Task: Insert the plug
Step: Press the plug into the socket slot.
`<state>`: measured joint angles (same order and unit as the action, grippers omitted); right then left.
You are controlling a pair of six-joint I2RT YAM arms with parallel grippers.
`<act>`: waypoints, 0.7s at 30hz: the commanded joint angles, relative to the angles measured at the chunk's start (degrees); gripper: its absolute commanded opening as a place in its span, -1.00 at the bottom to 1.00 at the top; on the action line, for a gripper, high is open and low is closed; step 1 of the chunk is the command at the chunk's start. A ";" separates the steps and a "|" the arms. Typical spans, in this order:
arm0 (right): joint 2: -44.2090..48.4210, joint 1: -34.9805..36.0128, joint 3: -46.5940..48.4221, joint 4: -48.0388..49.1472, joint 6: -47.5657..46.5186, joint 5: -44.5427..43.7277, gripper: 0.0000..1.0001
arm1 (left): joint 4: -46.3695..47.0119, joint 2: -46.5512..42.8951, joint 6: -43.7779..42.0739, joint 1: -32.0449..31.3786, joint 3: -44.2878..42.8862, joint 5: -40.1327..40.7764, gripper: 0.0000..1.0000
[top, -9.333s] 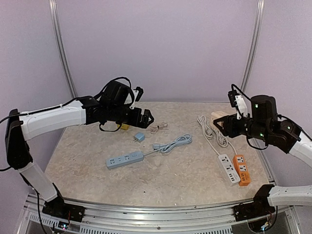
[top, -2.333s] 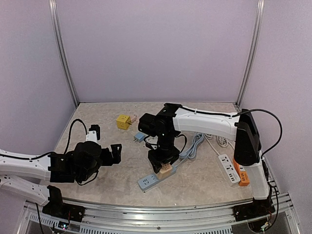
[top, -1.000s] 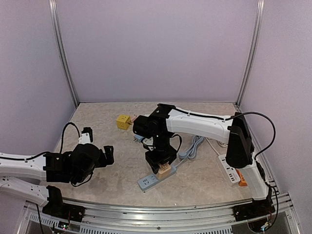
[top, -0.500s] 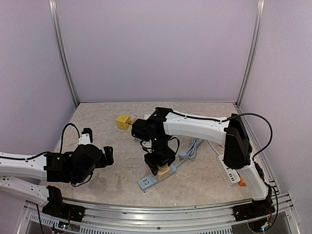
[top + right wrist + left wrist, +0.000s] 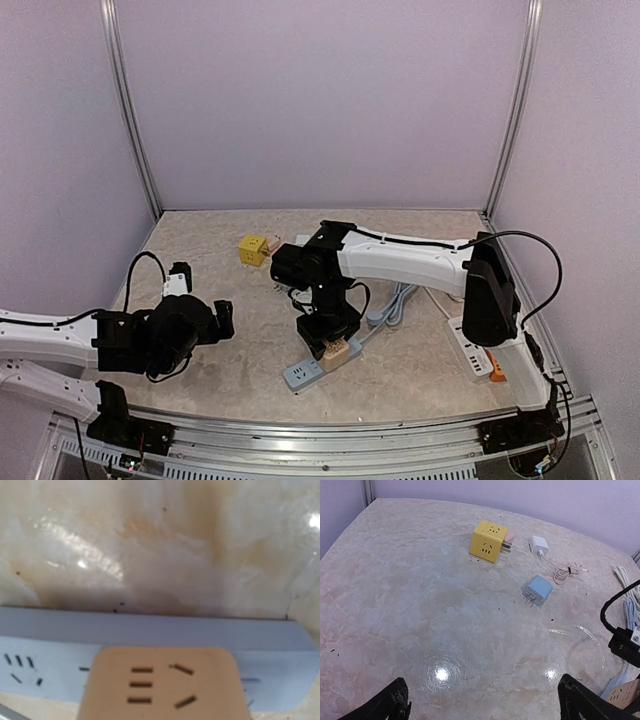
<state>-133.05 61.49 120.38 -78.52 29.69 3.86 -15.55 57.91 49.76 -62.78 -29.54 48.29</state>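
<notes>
A tan cube plug (image 5: 338, 350) sits on the right end of the pale blue power strip (image 5: 306, 372) near the table's front. My right gripper (image 5: 330, 335) reaches across from the right and is shut on this cube from above. In the right wrist view the cube's socket face (image 5: 162, 685) fills the lower middle, over the strip (image 5: 150, 635); my fingers are hidden there. My left gripper (image 5: 222, 318) is open and empty at the lower left, its fingertips (image 5: 395, 702) wide apart over bare table.
A yellow cube socket (image 5: 490, 541) with a pink plug, a white charger (image 5: 538, 544) with its cable, and a small blue plug (image 5: 537, 591) lie at the back. A white strip (image 5: 468, 343) and an orange strip (image 5: 497, 365) lie at the right. The blue strip's cord (image 5: 400, 295) coils in the middle.
Since 9 s ago the right arm brought the tan cube from the right onto the blue strip, and the left arm drew back. In the last second almost nothing moved.
</notes>
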 commanded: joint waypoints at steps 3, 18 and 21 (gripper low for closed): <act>-5.97 0.38 -4.44 5.83 -1.74 -4.72 -0.54 | -1.76 1.68 0.43 -0.33 -3.00 0.31 0.98; -4.38 0.25 -1.93 7.09 -2.95 -6.97 0.06 | -2.76 5.97 1.79 -0.32 -6.20 -0.55 0.98; -4.36 0.03 -0.61 6.97 -3.14 -7.40 0.25 | -2.80 6.40 1.66 -0.33 -6.61 -0.57 0.98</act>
<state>-132.55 61.76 120.09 -77.76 29.39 2.74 -16.95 63.44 51.13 -62.78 -34.30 48.03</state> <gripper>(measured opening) 0.600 0.990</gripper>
